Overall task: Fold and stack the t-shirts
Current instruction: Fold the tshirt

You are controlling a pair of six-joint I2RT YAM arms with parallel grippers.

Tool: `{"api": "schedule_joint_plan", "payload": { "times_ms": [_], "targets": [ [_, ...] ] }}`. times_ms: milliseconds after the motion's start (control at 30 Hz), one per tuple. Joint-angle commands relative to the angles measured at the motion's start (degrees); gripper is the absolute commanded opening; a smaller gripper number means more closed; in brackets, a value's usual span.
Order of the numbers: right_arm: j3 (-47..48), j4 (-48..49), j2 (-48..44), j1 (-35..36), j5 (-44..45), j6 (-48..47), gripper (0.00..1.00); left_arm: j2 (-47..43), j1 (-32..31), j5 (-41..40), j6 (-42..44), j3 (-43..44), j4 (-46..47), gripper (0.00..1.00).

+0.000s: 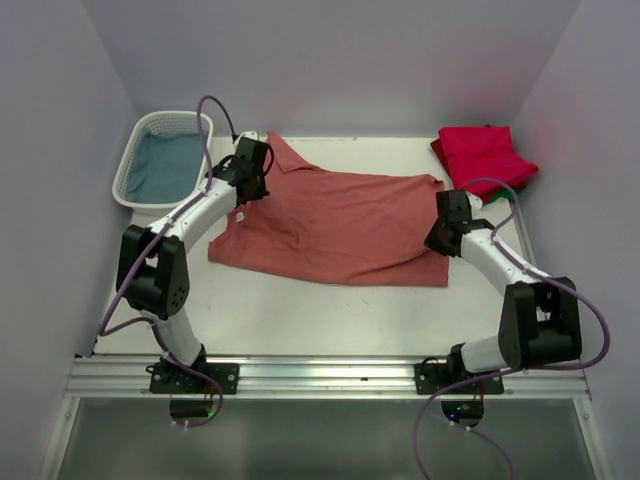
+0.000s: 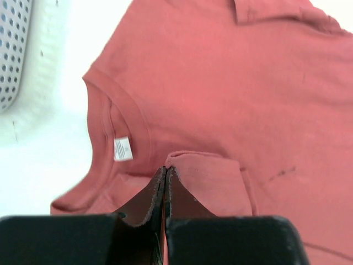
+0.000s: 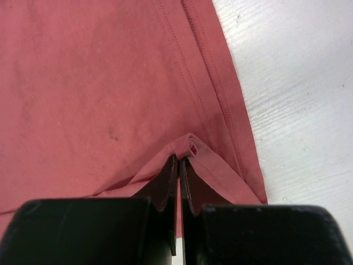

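Left gripper (image 2: 166,169) is closed on a raised pinch of the salmon-red t-shirt (image 1: 340,225), just beside the collar and the white neck label (image 2: 123,148). Right gripper (image 3: 179,160) is likewise closed on a small raised fold of the same shirt, just inside the stitched hem at its right edge.

The salmon-red t-shirt lies spread across the middle of the table, collar to the left and hem to the right, with one sleeve reaching toward the far edge. It is mostly flat, with shallow creases around both pinch points.

The crimson-pink t-shirt (image 1: 485,155) lies folded at the far right corner, well apart from the left arm and near the right one. A thin green edge (image 1: 513,190) shows beneath its near side; what it belongs to cannot be told.

A white lattice basket (image 1: 135,150) stands at the far left corner and holds a blue-grey cloth (image 1: 165,168).

The table surface (image 1: 300,310) is white and matte, faintly scuffed in the right wrist view. Plain pale walls enclose it on the left, right and far sides. A metal rail (image 1: 330,375) runs along the near edge and carries both arm bases.
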Motion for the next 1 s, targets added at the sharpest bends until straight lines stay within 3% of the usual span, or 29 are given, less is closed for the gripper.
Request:
{"api": "schedule_joint_plan", "payload": {
  "times_ms": [0, 167, 200, 233, 300, 333, 467, 667, 700, 733, 800, 833, 867, 967],
  "targets": [
    [0.03, 2.71, 1.23, 0.14, 2.68, 1.45, 0.00, 5.94, 1.97, -2.46, 1.46, 3.51, -1.18, 0.00],
    [-0.15, 2.98, 2.99, 0.05, 3.12, 1.37, 0.03, 9.81, 3.10, -4.13, 1.37, 2.01, 0.41, 0.02],
    [-0.06, 2.72, 3.51, 0.14, 3.03, 1.02, 0.14, 10.16, 3.37, -4.48, -0.02, 2.10, -0.38, 0.32],
    [0.03, 2.37, 3.60, 0.14, 2.86, 0.93, 0.49, 10.34, 3.64, -5.96, -0.73, 2.02, -1.34, 0.53],
    [0.03, 2.10, 3.43, 0.14, 2.59, 0.14, 0.78, 8.86, 3.64, -6.94, -1.70, 0.27, -1.00, 0.93],
    [-0.06, 2.36, 2.65, 0.14, 2.24, -0.39, 0.99, 7.72, 3.55, -6.95, -2.23, -0.79, 0.22, 1.00],
    [-2.86, 2.62, -3.85, 0.58, -1.01, -2.15, 0.99, -3.85, 1.36, -6.59, -3.11, -8.07, 1.46, 1.00],
    [-5.94, -0.97, -9.23, 1.63, -4.34, -4.87, 0.99, -18.20, -4.10, -2.74, -6.01, -20.89, 3.83, 1.00],
    [-6.38, -1.33, -9.14, 1.72, -5.57, -5.57, 0.93, -19.44, -4.10, -0.99, -6.62, -22.66, 4.71, 1.00],
    [-6.99, -1.07, -9.14, 1.81, -6.89, -5.93, 0.85, -20.49, -4.18, 1.12, -7.33, -24.33, 5.93, 1.00],
    [-9.01, -0.46, -9.14, 1.98, -10.23, -6.28, 0.60, -23.13, -4.36, 2.80, -7.95, -29.69, 8.48, 0.98],
    [-9.63, 0.07, -9.14, 2.07, -10.76, -6.19, 0.11, -23.49, -4.36, 2.98, -8.12, -31.19, 10.06, 0.94],
    [-10.51, 0.16, -9.05, 2.07, -10.77, -5.84, 0.00, -23.41, -4.36, 2.99, -8.30, -32.69, 10.25, 0.92],
    [-11.04, 0.60, -8.35, 2.07, -9.89, -5.67, 0.00, -21.65, -4.36, 2.73, -7.95, -34.63, 12.44, 0.82]
  ]
}}
